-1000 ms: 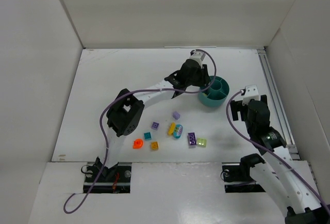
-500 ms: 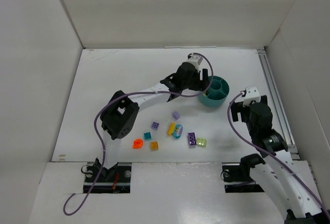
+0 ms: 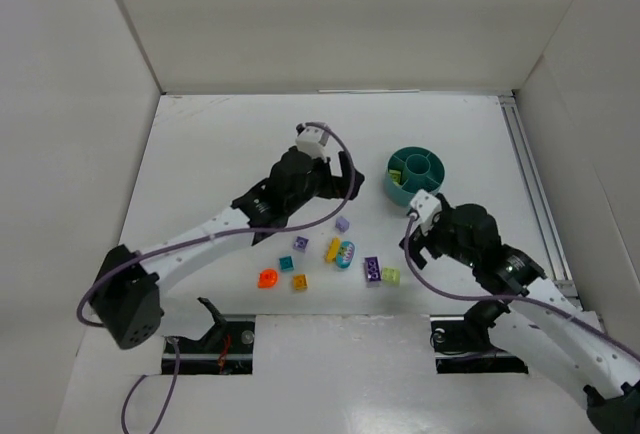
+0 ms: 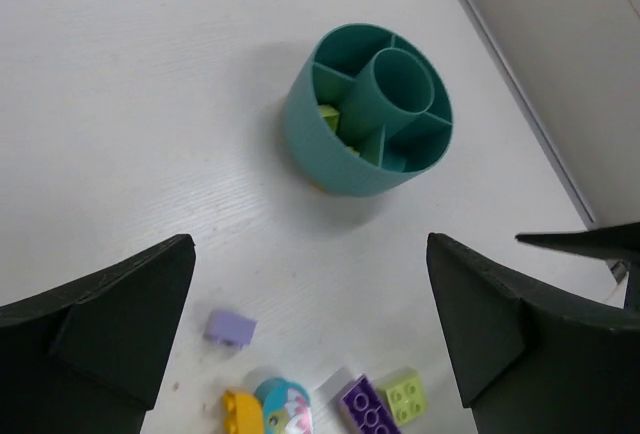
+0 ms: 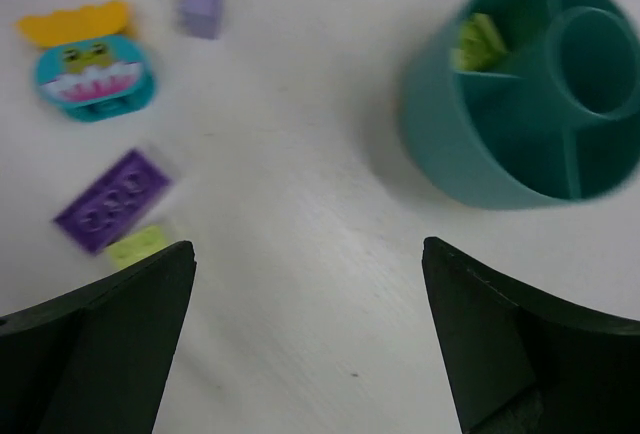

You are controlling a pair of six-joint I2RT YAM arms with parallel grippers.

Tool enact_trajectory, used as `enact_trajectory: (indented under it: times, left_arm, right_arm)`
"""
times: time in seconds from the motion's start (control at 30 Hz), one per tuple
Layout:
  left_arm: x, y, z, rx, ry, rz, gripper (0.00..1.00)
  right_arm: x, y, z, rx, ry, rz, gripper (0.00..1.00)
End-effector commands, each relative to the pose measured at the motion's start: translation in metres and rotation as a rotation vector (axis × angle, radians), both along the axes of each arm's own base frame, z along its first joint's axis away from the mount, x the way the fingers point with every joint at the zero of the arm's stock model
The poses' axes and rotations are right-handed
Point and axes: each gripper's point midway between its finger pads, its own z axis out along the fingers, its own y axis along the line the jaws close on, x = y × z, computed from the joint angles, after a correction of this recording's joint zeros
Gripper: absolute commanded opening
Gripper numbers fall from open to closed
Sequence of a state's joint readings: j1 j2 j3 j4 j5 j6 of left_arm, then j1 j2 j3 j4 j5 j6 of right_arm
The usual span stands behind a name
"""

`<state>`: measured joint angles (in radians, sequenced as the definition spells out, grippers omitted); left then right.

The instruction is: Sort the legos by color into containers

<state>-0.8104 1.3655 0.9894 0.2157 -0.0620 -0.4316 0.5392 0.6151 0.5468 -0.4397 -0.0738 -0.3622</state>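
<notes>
- Legos [image 3: 332, 250] lie loose on the table [image 3: 200, 164], clustered near its front edge between the two arms.
- Nearest the front sit a round orange piece [image 3: 267, 278], an orange brick [image 3: 299, 281], and a purple brick [image 3: 371, 270] with a pale green brick [image 3: 390, 276] just beside it on the right.
- One row back are a teal brick [image 3: 286, 263], a small purple brick [image 3: 300, 244], and a yellow brick [image 4: 237, 409] touching a blue oval [image 3: 346, 254].
- A lilac brick [image 3: 342, 224] lies alone, a little farther back than the rest.
- On the right arm [image 3: 470, 239], the right jaws stand spread wide with nothing between them, above bare table between the pale green brick and the cup [image 3: 414, 175].
- On the left arm [image 3: 290, 189], the left jaws are likewise spread wide and hold nothing; they hang above the table just beyond the lilac brick, left of the cup.
- The cup stands upright at the far right, apart from the cluster. It has a central tube and dividers around it.
- A pale green piece [image 4: 330, 119] lies in one of the cup's outer compartments.
</notes>
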Motion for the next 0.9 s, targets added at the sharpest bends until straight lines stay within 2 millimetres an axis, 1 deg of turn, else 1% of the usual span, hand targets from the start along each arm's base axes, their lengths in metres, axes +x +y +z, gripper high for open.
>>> enact_trajectory:
  times: [0.0,0.03,0.07,0.1,0.13,0.17,0.2,0.27,0.3,0.33,0.37,0.4,0.43,0.53,0.57,0.6,0.67,0.7,0.73,0.87]
  left_arm:
    - [-0.013,0.040,-0.019,0.040,0.022,0.112,1.00]
    - [-0.022,0.051,-0.025,0.035,0.034,0.126,1.00]
    - [-0.028,0.056,-0.029,0.034,0.048,0.130,1.00]
    - [-0.031,0.062,-0.033,0.035,0.057,0.145,1.00]
    - [-0.038,0.070,-0.039,0.041,0.061,0.146,1.00]
    - [-0.042,0.074,-0.043,0.039,0.074,0.150,1.00]
    - [-0.045,0.076,-0.045,0.028,0.080,0.154,1.00]
    - [-0.048,0.086,-0.049,0.032,0.079,0.173,1.00]
    - [-0.048,0.087,-0.046,0.025,0.073,0.173,1.00]
    - [-0.049,0.089,-0.052,0.031,0.084,0.185,1.00]
    - [-0.050,0.091,-0.050,0.027,0.082,0.185,1.00]
    - [-0.050,0.091,-0.050,0.027,0.082,0.185,1.00]
    - [-0.051,0.092,-0.052,0.035,0.088,0.185,1.00]
    - [-0.051,0.095,-0.053,0.054,0.088,0.192,1.00]
    - [-0.051,0.095,-0.053,0.055,0.088,0.192,1.00]
    - [-0.051,0.097,-0.055,0.067,0.092,0.204,1.00]
    - [-0.051,0.097,-0.055,0.067,0.092,0.204,1.00]
    - [-0.050,0.099,-0.055,0.069,0.089,0.212,1.00]
    - [-0.051,0.100,-0.059,0.076,0.095,0.212,1.00]
    - [-0.050,0.099,-0.062,0.083,0.101,0.212,1.00]
  right_arm:
    - [-0.019,0.022,-0.014,-0.054,0.081,0.067,1.00]
    - [-0.030,0.036,-0.019,-0.076,0.103,0.123,1.00]
    - [-0.036,0.040,-0.033,-0.106,0.174,0.107,1.00]
    - [-0.040,0.041,-0.041,-0.135,0.204,0.103,0.98]
    - [-0.042,0.042,-0.043,-0.158,0.216,0.101,0.97]
    - [-0.049,0.044,-0.049,-0.192,0.242,0.117,0.97]
    - [-0.050,0.044,-0.053,-0.214,0.261,0.108,0.95]
    - [-0.052,0.046,-0.055,-0.215,0.275,0.119,0.91]
    - [-0.051,0.049,-0.059,-0.221,0.266,0.145,0.90]
    - [-0.052,0.053,-0.063,-0.220,0.272,0.171,0.88]
    - [-0.056,0.059,-0.062,-0.196,0.281,0.199,0.86]
    - [-0.054,0.061,-0.064,-0.210,0.277,0.209,0.86]
    - [-0.056,0.062,-0.069,-0.219,0.297,0.219,0.86]
    - [-0.049,0.072,-0.072,-0.222,0.287,0.239,0.85]
    - [-0.049,0.071,-0.076,-0.233,0.297,0.239,0.85]
    - [-0.047,0.075,-0.074,-0.230,0.294,0.239,0.85]
    - [-0.048,0.073,-0.085,-0.262,0.325,0.237,0.85]
    - [-0.047,0.072,-0.088,-0.275,0.329,0.230,0.83]
    - [-0.047,0.071,-0.091,-0.284,0.338,0.229,0.81]
    - [-0.045,0.075,-0.100,-0.298,0.352,0.228,0.75]
